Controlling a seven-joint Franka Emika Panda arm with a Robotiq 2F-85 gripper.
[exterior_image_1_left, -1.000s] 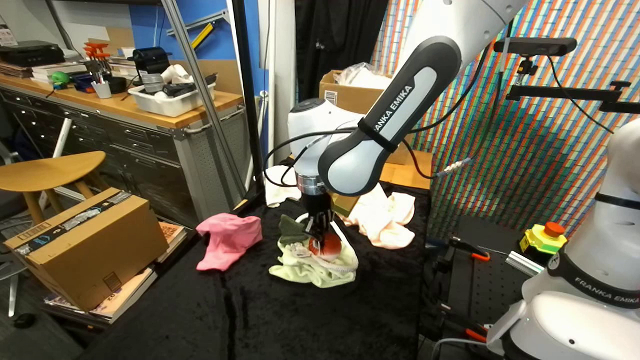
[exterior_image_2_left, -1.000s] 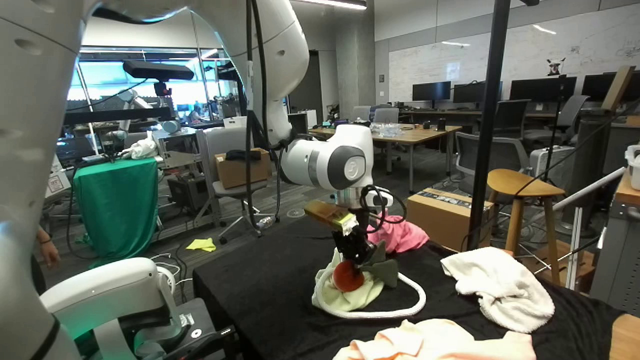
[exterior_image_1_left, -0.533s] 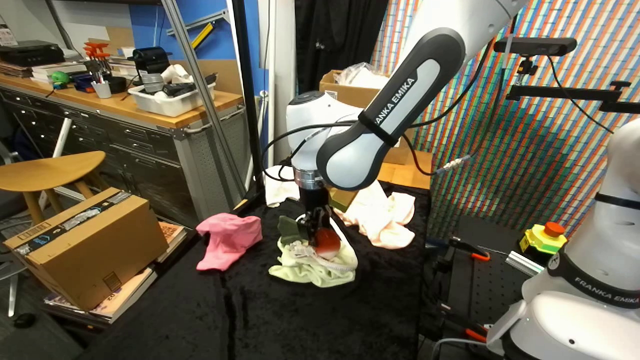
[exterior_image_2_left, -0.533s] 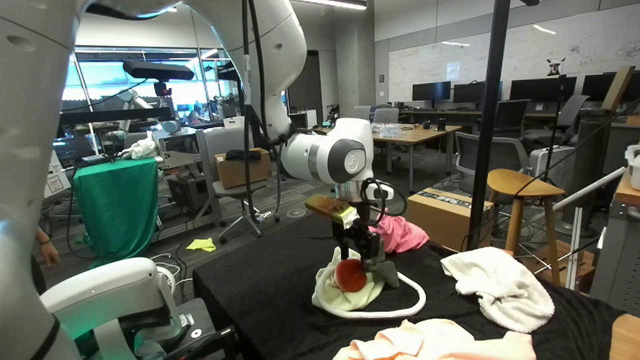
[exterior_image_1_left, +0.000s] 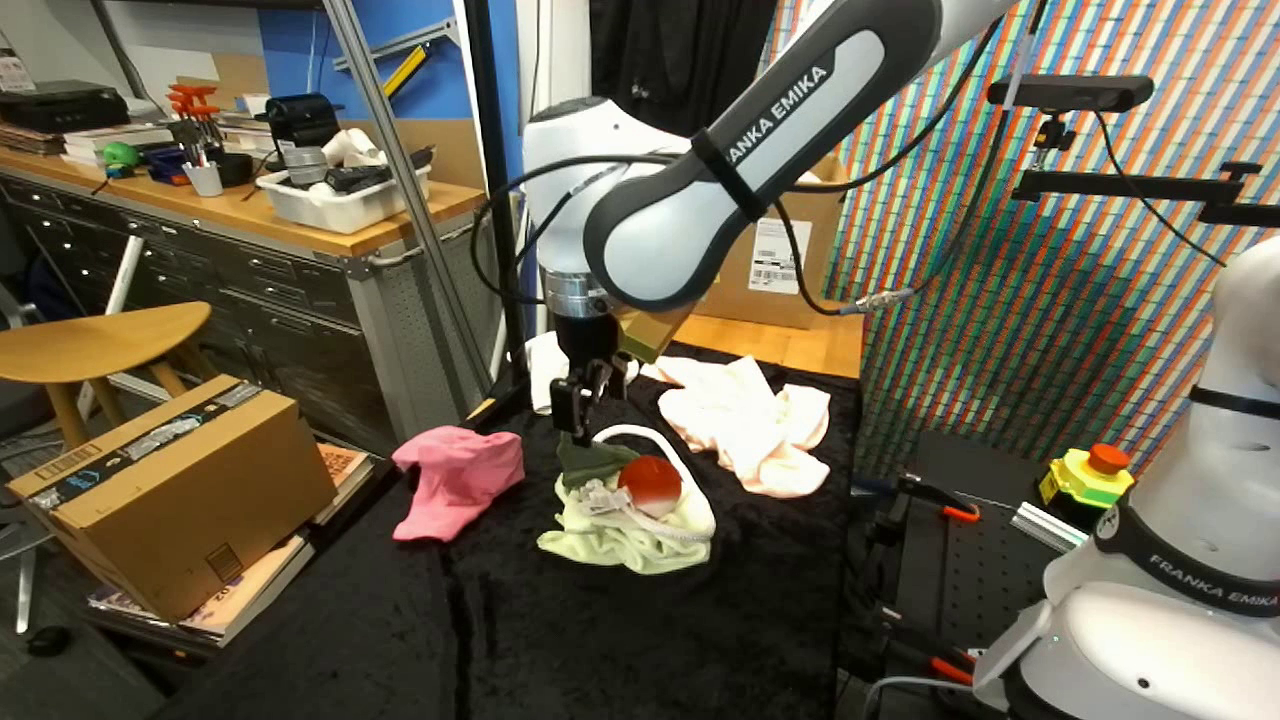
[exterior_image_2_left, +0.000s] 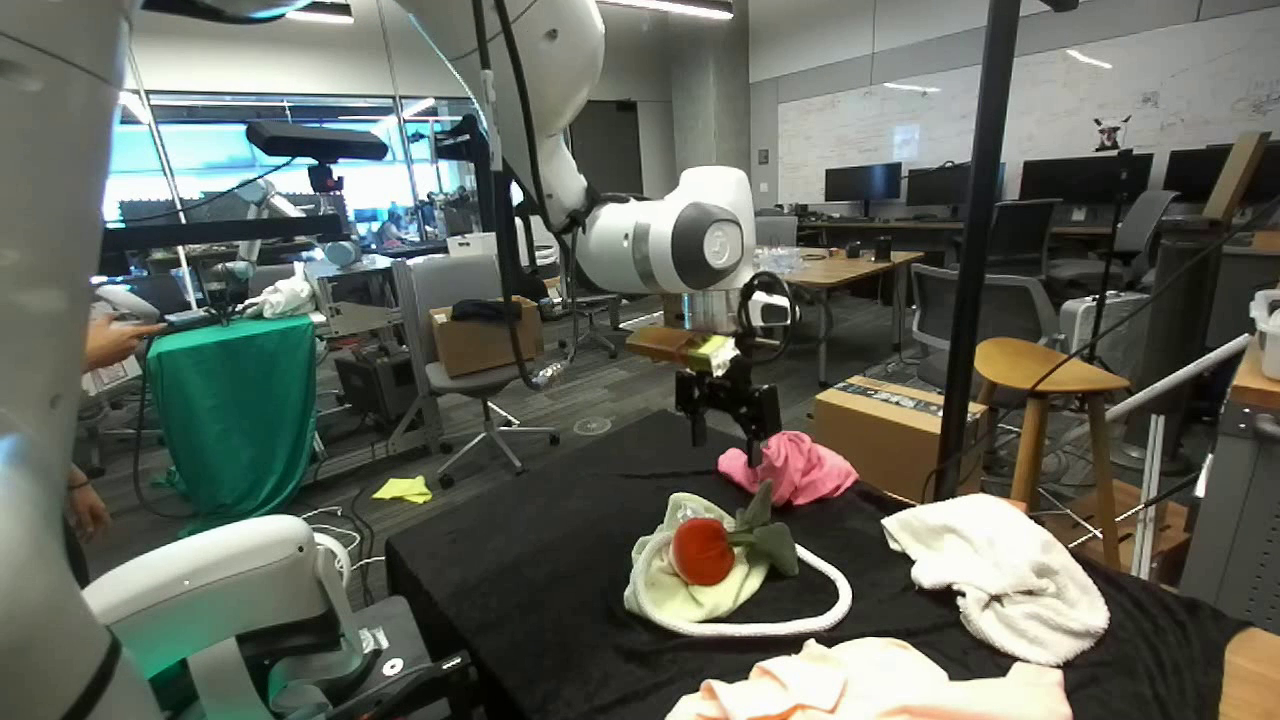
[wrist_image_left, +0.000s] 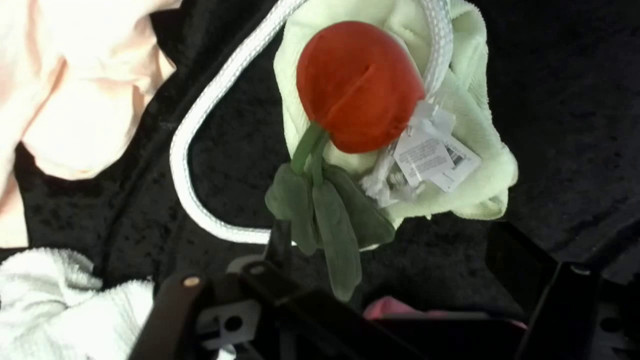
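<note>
The gripper (exterior_image_2_left: 726, 450) hangs empty, its jaws wide apart. At its 12 o'clock in the wrist view, a red toy vegetable (wrist_image_left: 360, 85) rests on a pale green cloth (wrist_image_left: 480, 135) beside white rope (wrist_image_left: 181, 145); in an exterior view, pink cloth (exterior_image_1_left: 458, 475) lies at the vegetable's 9 o'clock, peach cloth (exterior_image_1_left: 755, 425) at 2.

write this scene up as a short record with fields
gripper: open, empty, hanging above the black cover
nearest thing: red radish-like toy with green leaves
toy lies on: pale green cloth
white rope: looped, partly over that cloth
labels: white tags beside the toy
other cloths: pink cloth, peach cloth, white cloth, all crumpled
</note>
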